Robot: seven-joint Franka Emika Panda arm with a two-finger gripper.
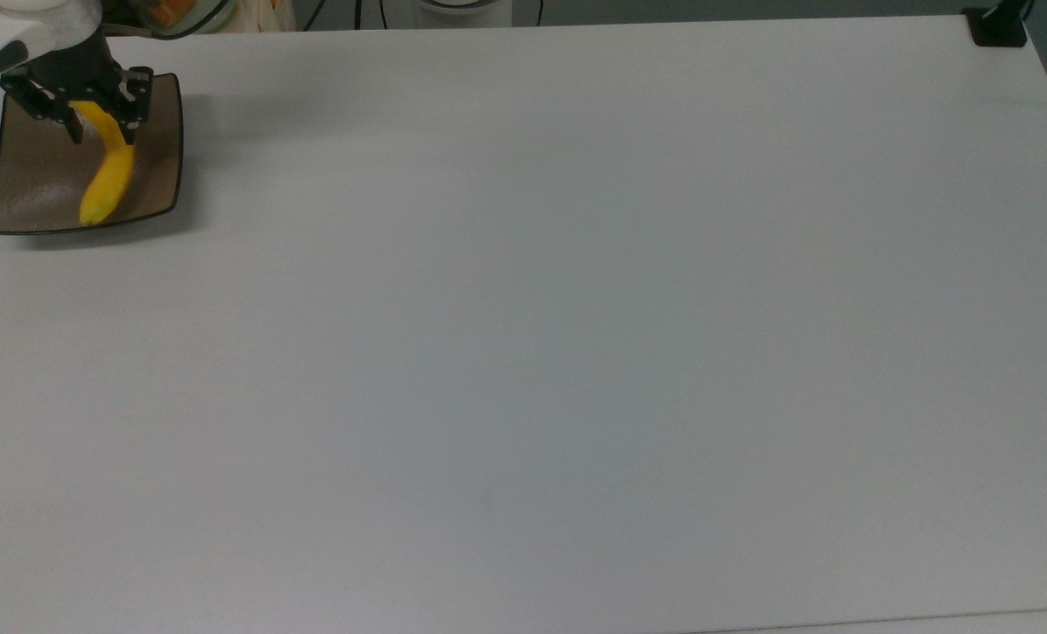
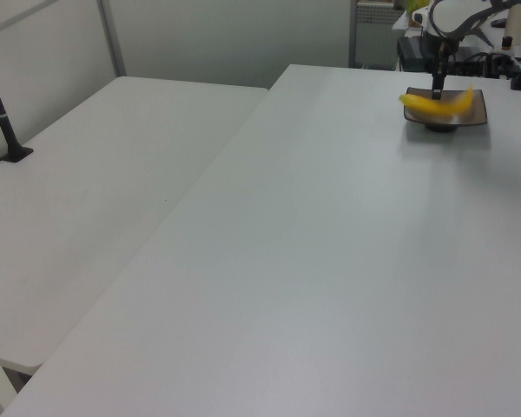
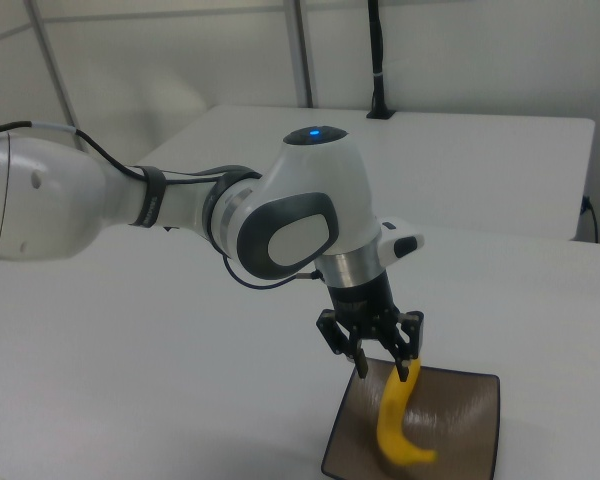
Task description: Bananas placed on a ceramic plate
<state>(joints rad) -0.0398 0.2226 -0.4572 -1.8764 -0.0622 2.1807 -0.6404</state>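
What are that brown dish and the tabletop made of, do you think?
The plate looks like glazed ceramic: glossy brown with a brushed sheen, a thin dark rim and upturned corners. The table looks like matte white laminate, smooth and even with no grain, though what lies under that surface can't be told.

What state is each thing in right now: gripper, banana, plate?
Gripper: opening at the banana's stem end, above the plate.
Banana: just let go, dropping onto the plate; whether its lower tip touches the plate cannot be told.
Plate: flat on the table, right way up, the banana coming down loose onto it.
Table: white, bearing the plate near the top view's upper left corner.
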